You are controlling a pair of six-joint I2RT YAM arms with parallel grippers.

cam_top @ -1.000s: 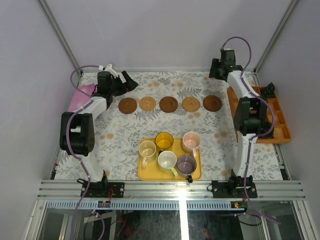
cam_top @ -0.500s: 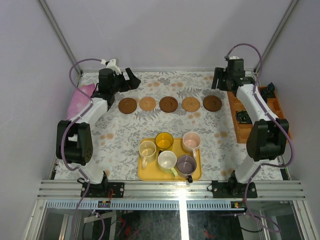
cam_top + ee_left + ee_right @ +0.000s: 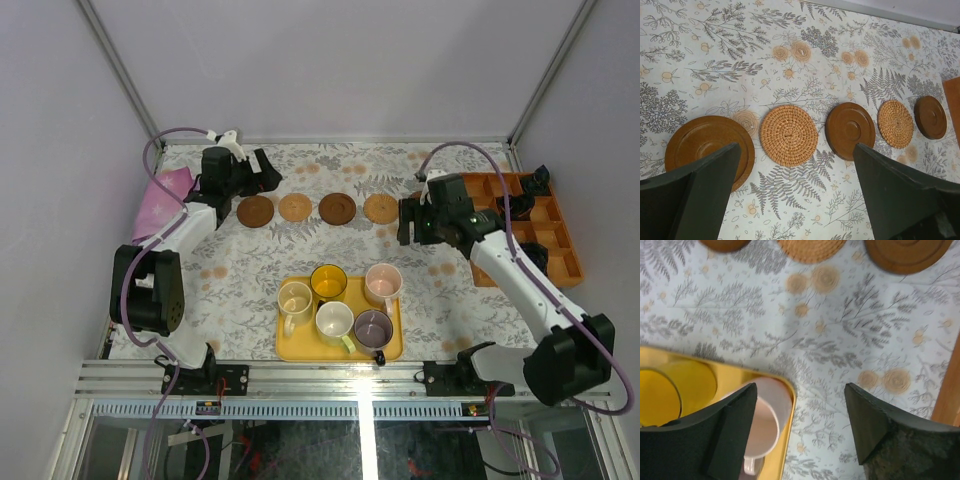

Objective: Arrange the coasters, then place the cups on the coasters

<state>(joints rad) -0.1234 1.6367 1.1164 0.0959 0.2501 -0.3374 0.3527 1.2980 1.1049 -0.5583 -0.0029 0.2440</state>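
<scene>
Moving: right tool (image 3: 800, 387) has swung in from the far corner, now above the bare cloth behind the pink cup (image 3: 765, 422) and a tray corner; jaws wider apart, empty.
Left side: left tool (image 3: 796, 147) unchanged, jaws spread, empty, above the row.
Row: coasters (image 3: 788, 135), five flat discs on the floral worktop (image 3: 715, 60), not touching; three smooth dark wood with ringed faces, two woven tan, alternating.
Tray: cups (image 3: 334, 320), five glossy handled mugs, all on the yellow rectangular tray (image 3: 290, 347).

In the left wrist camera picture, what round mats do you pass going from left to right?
You pass the leftmost dark wooden coaster → first woven coaster → middle dark wooden coaster → second woven coaster → rightmost dark wooden coaster.
</scene>
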